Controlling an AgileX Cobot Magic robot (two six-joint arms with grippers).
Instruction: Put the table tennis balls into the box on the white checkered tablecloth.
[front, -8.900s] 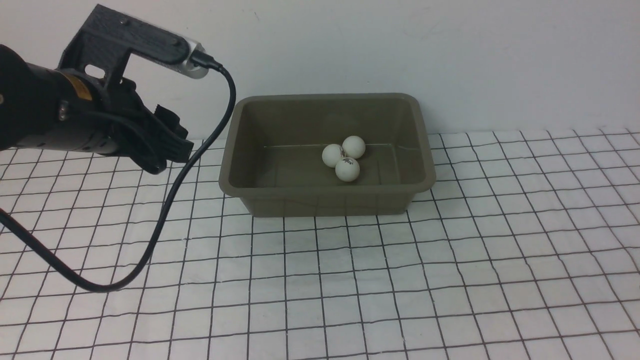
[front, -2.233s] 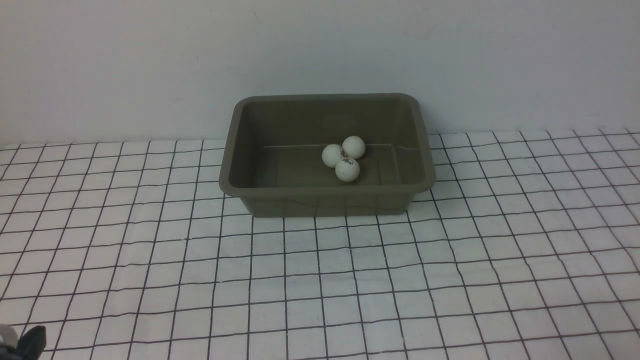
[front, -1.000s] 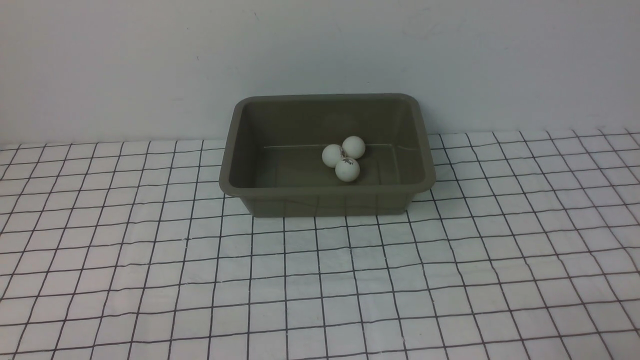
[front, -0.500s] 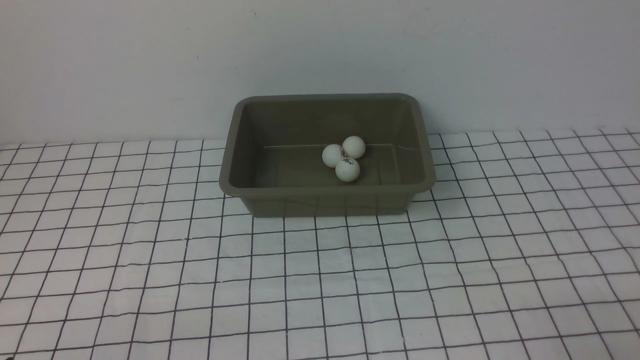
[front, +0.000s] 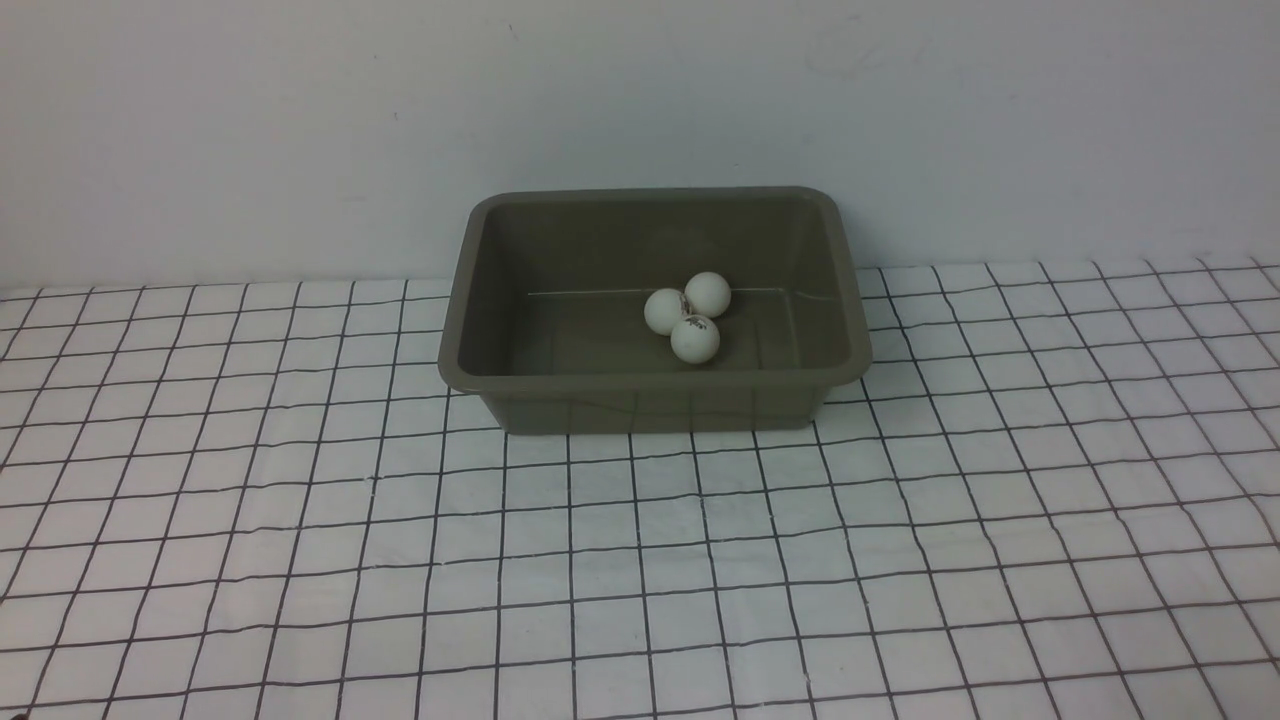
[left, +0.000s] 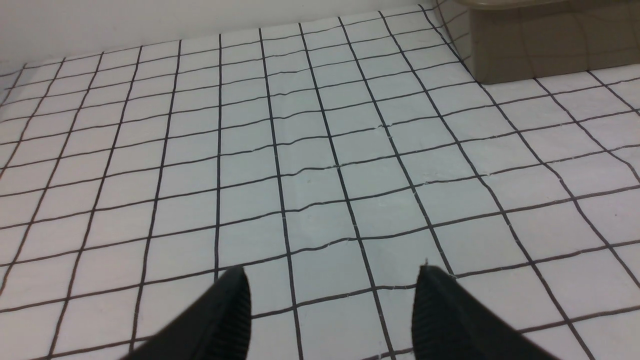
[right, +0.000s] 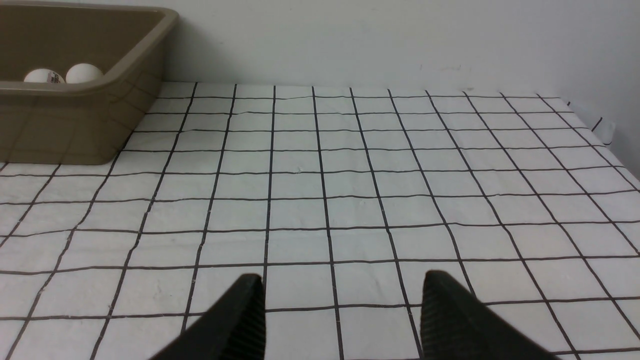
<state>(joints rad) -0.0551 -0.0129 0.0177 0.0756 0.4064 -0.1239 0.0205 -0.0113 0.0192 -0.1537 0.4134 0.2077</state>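
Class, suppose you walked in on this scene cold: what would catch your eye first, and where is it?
The olive-grey box against the back wall, standing on the white checkered tablecloth. Inside it, three white table tennis balls cluster together, touching, right of its middle. No ball shows on the cloth.

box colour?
Olive-grey plastic, plain inside and out. The box shows best in the front view.
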